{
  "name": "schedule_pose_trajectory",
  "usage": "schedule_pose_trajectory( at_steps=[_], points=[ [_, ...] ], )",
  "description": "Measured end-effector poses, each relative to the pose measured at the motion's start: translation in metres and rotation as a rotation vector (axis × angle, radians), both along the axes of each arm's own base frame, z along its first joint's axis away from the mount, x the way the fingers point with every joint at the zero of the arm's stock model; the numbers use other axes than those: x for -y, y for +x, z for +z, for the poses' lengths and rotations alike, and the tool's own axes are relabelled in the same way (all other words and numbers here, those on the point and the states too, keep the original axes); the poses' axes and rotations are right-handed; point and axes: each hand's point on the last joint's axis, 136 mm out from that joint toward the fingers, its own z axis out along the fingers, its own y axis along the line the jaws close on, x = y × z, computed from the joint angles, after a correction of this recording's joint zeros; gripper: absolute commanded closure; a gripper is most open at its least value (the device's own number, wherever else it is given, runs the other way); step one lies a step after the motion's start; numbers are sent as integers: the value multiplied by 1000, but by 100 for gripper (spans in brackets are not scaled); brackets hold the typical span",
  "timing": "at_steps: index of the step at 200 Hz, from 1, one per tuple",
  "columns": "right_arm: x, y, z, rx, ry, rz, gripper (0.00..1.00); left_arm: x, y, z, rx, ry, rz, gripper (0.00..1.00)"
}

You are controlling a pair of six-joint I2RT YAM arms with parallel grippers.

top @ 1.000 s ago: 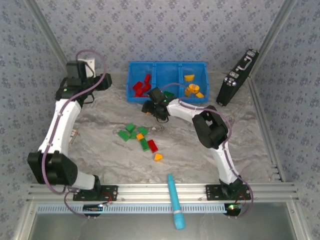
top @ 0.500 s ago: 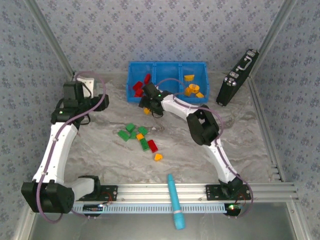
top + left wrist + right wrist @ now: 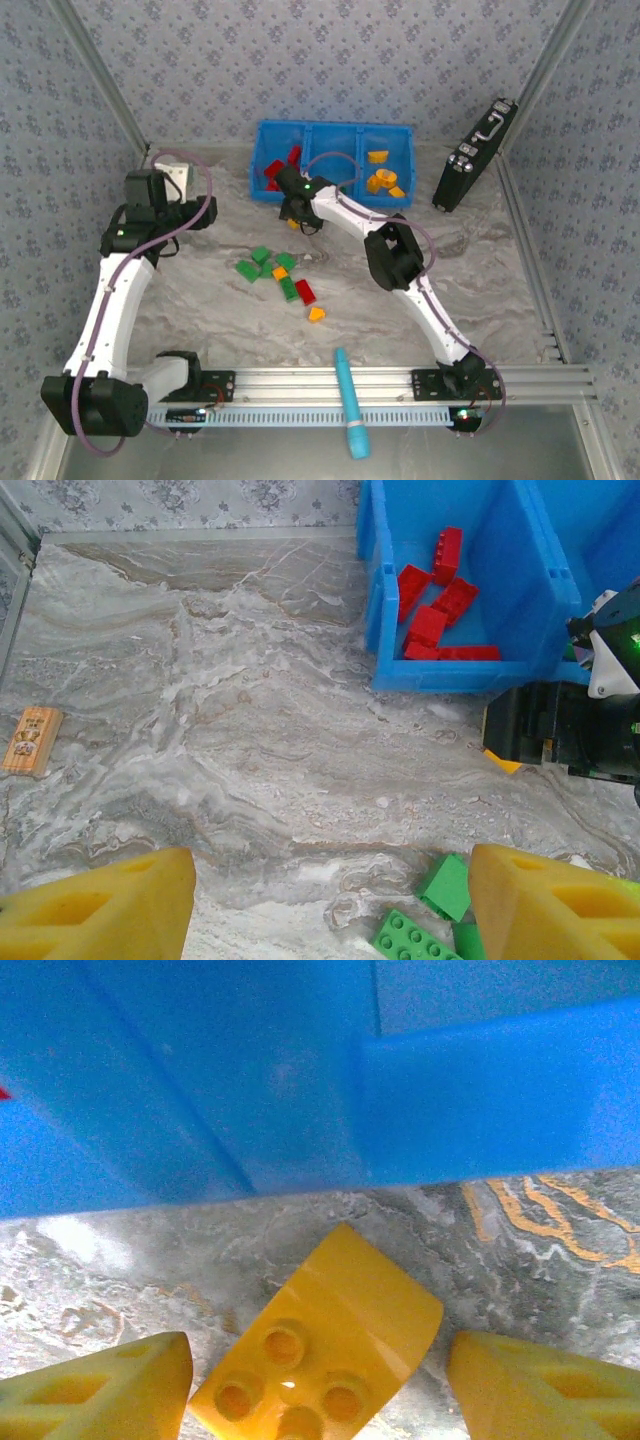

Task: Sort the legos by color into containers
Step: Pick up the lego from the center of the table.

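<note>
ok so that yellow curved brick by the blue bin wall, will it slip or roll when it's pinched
Probably rigid: the yellow brick looks like hard moulded plastic, so it should not squash. Its glossy rounded side could slide off the fingers if pinched across the curve. With flat faces too, it seems unlikely to roll.

The right gripper (image 3: 294,212) turned a little, now facing the bin (image 3: 335,126) at its left divider; the left gripper (image 3: 332,880) drew back.
</note>
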Motion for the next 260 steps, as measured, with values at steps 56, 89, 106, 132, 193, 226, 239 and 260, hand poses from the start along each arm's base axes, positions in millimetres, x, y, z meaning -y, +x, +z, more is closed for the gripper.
schedule_pose_trajectory(
  at_steps=[56, 89, 106, 132, 193, 226, 239, 260],
  points=[
    [11, -3, -4, 3, -67, 29, 58, 0, -2, -2, -3, 7, -2, 26],
    [25, -6, -3, 24, -109, 36, 66, 0, -3, -10, -19, 8, -2, 26],
    [44, -9, -4, 25, -144, 30, 69, 2, -4, -13, -26, -1, -6, 26],
    [71, -13, -3, 18, -177, 41, 75, 4, -4, -14, -33, -20, -8, 27],
    [123, -58, 5, -45, -241, 168, 76, 8, -9, -28, -76, -63, -2, 29],
    [128, -74, 49, 2, -237, 284, 75, 15, -17, -54, -152, -143, 13, 29],
    [128, -75, 77, 55, -226, 318, 75, 17, -23, -71, -199, -181, 31, 29],
    [136, -77, 123, 144, -216, 355, 75, 21, -34, -97, -280, -244, 73, 29]
  ],
)
